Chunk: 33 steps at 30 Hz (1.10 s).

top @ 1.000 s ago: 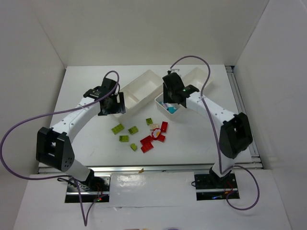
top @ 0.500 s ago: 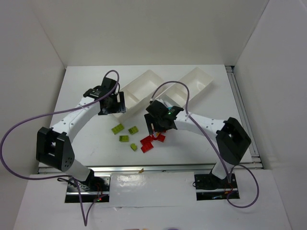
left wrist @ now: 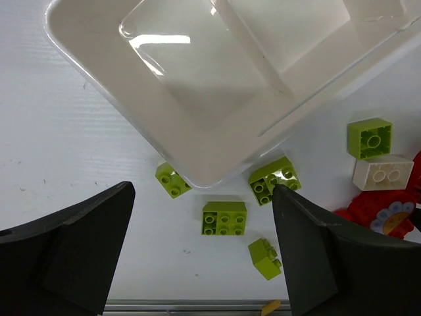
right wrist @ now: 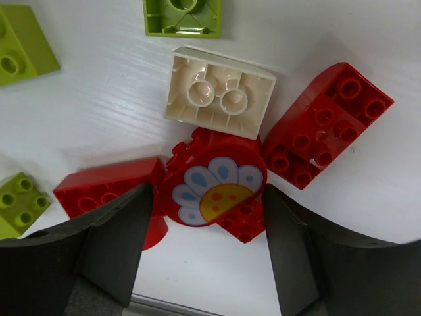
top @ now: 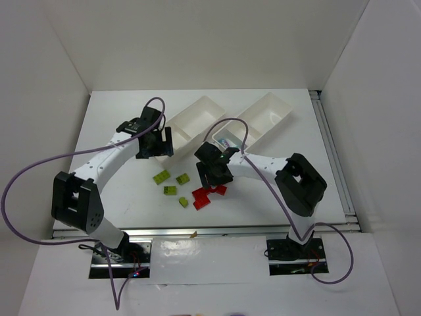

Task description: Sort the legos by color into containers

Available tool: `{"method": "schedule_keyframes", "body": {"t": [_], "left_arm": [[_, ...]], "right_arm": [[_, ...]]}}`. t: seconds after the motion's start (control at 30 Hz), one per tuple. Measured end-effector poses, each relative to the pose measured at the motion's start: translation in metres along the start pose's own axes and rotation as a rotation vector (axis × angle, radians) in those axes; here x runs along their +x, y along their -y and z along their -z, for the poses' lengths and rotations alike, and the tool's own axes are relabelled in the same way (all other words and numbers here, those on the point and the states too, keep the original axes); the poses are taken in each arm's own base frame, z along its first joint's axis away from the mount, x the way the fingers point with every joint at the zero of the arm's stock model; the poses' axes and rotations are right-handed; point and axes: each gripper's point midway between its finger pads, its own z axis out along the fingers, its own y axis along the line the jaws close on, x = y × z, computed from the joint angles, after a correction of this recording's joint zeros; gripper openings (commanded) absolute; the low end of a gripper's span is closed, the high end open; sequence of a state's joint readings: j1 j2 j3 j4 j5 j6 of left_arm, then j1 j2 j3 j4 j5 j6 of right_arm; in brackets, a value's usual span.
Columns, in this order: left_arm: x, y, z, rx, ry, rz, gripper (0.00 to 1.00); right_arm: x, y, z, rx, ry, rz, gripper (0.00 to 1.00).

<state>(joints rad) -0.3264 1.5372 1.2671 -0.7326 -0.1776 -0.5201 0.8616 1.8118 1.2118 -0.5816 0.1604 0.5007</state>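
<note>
Two white containers lie at the back: the left tray (top: 195, 120) and the right tray (top: 262, 118). A cyan lego (top: 226, 141) shows in the right tray's near end. Lime green legos (top: 170, 190) lie scattered by the left tray's corner (left wrist: 197, 172). My left gripper (top: 155, 142) hangs open above them (left wrist: 202, 197) with nothing between its fingers. My right gripper (top: 214, 175) is down on the red pile. It is open (right wrist: 207, 191), its fingers close on either side of a round red flower-print lego (right wrist: 214, 187). A beige lego (right wrist: 220, 92) and red legos (right wrist: 325, 131) touch that piece.
Another red brick (right wrist: 105, 194) lies left of the flower piece, partly under my right gripper's left finger. Green bricks (right wrist: 184, 14) sit just beyond the beige one. The table's front rail (top: 210, 230) runs close in front of the pile. White walls enclose the table.
My right arm swung from above the right tray's near end down to the red pile, and its jaws opened. The left arm has not moved.
</note>
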Motion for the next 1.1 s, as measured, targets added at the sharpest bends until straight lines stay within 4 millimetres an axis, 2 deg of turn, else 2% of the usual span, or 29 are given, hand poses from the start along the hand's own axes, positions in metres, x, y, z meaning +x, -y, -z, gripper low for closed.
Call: {"method": "schedule_keyframes", "body": {"t": [0.13,0.37,0.53,0.7,0.8,0.97,1.0,1.1], "left_arm": [[0.002,0.0,-0.005,-0.004,-0.015,-0.007,0.96],[0.003,0.001,-0.006,0.003,-0.023,-0.024,0.96],[0.004,0.003,-0.009,0.009,-0.035,-0.025,0.96],[0.0,0.006,-0.008,0.017,-0.026,-0.024,0.96],[-0.002,0.007,-0.009,0.018,-0.024,-0.024,0.96],[0.0,0.01,-0.013,0.019,-0.036,-0.031,0.96],[0.0,0.01,-0.014,0.018,-0.04,-0.032,0.96],[0.001,0.011,-0.015,0.02,-0.045,-0.034,0.96]], "right_arm": [[-0.001,0.0,-0.005,0.008,-0.004,0.002,0.65],[-0.009,-0.003,-0.009,0.016,0.012,0.0,0.67],[-0.016,-0.004,-0.01,0.023,0.029,-0.002,0.51],[-0.019,0.001,-0.008,0.048,0.047,-0.002,0.5],[-0.023,0.005,0.002,0.061,0.065,0.0,0.49],[-0.045,0.006,0.031,0.063,0.143,-0.009,0.49],[-0.049,0.006,0.036,0.063,0.159,-0.011,0.46],[-0.055,0.009,0.049,0.065,0.19,-0.013,0.46]]}}
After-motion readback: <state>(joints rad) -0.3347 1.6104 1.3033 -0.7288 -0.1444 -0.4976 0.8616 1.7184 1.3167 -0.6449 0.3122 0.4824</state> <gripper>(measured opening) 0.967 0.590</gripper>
